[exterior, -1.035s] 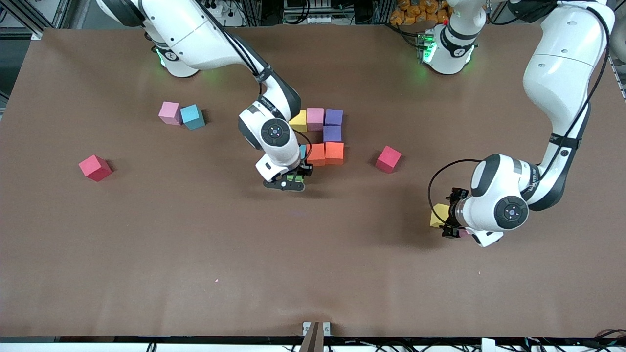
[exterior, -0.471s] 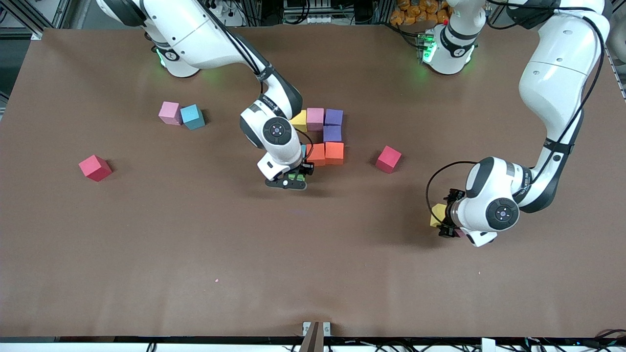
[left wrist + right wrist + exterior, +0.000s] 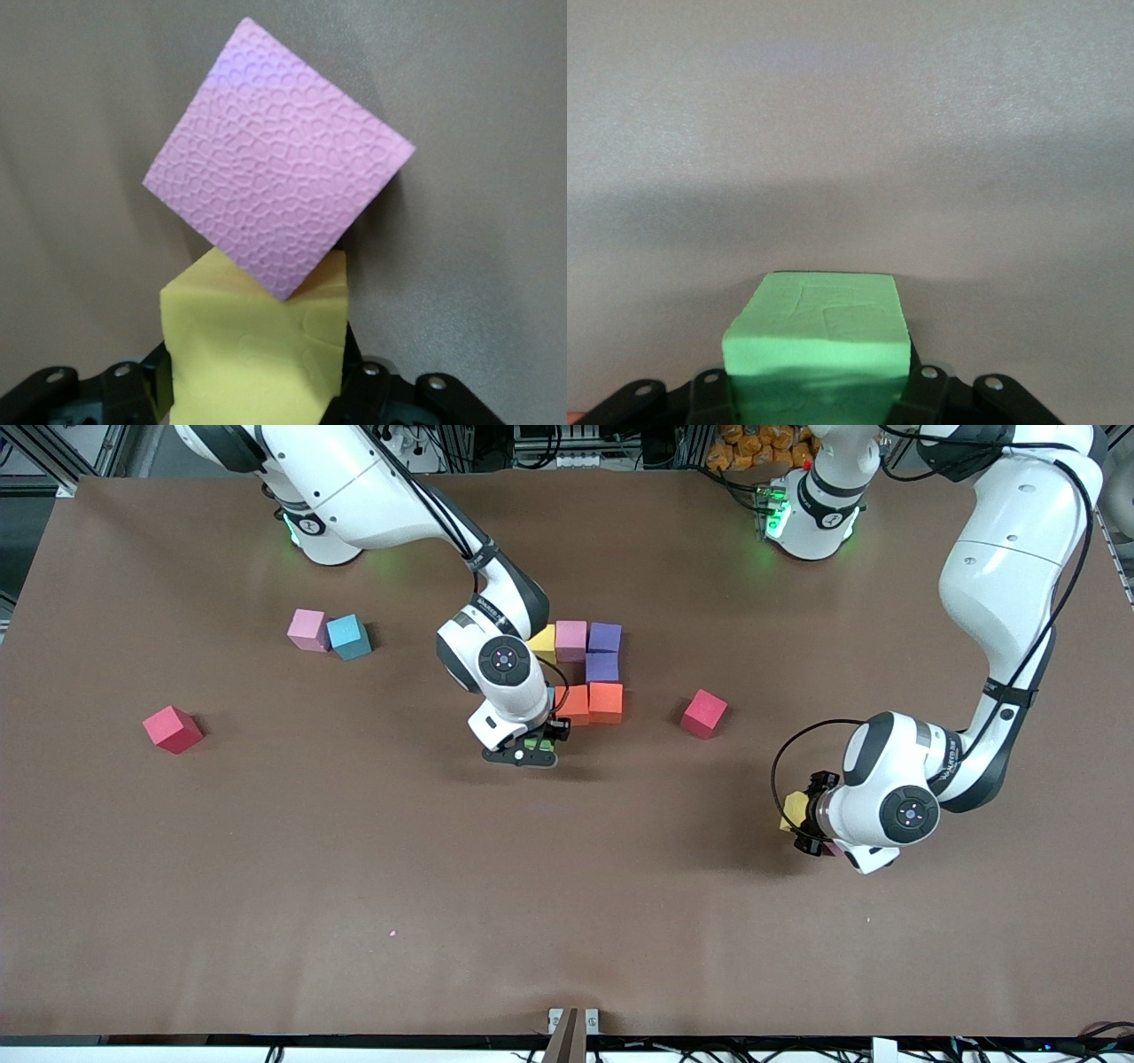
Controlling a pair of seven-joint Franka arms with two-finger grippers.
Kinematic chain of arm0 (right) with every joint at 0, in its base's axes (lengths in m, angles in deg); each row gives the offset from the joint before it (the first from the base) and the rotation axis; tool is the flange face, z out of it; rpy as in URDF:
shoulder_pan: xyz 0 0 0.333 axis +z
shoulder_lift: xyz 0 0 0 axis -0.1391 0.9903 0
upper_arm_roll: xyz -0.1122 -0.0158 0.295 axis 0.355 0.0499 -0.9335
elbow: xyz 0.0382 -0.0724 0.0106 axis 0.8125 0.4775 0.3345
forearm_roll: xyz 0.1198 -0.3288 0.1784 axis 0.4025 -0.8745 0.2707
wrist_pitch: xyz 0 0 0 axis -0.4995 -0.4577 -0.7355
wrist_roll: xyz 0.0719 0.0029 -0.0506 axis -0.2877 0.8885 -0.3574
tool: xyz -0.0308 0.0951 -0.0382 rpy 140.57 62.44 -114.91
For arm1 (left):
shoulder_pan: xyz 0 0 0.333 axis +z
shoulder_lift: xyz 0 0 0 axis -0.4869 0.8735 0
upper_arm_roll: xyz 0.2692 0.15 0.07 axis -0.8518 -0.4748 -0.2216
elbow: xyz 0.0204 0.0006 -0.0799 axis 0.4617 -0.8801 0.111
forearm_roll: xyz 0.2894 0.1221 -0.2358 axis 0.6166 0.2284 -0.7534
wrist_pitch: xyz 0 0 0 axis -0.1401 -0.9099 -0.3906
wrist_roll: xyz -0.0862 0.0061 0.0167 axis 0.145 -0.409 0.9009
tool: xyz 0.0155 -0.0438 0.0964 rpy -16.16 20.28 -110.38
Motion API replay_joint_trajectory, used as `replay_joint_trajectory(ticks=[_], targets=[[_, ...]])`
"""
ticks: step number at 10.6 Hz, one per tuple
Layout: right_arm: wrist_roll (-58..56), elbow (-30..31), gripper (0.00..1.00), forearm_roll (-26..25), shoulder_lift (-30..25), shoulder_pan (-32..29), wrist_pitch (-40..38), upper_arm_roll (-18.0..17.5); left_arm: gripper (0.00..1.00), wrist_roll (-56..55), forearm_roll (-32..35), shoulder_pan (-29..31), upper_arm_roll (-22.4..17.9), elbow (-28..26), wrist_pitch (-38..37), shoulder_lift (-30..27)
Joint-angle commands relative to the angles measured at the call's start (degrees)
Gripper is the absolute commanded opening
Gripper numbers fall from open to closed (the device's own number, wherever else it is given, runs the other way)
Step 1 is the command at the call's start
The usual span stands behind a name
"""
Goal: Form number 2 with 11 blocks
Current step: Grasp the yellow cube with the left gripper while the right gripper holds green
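step: green block (image 3: 817,350) clamped by right gripper (image 3: 532,749) beside the 2 (image 3: 587,670) | left gripper (image 3: 802,824) closing on yellow block (image 3: 255,354) | next: green seated under oranges

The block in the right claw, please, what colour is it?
Green; the right wrist view shows it best.

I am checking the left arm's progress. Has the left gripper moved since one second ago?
Yes. The left gripper has lowered slightly toward the table.
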Motion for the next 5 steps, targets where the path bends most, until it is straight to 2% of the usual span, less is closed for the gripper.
replay_joint_trajectory(ticks=[1,2,4,5], targets=[[0.85,-1.52,0.32,0.33,1.0,0.86,-0.52,0.54,0.23,-0.33,1.91,-0.36,-0.14,0.47,0.04,0.21],[0.85,-1.52,0.32,0.33,1.0,0.86,-0.52,0.54,0.21,-0.33,1.82,-0.36,-0.14,0.47,0.04,0.21],[0.76,-1.52,0.33,0.33,1.0,0.86,-0.52,0.54,0.09,-0.33,1.65,-0.63,-0.14,0.73,0.04,0.21],[0.67,-1.52,0.33,-0.11,1.09,0.86,-0.52,0.54,0.09,-0.16,1.65,-1.85,-0.06,0.99,0.04,0.03]])
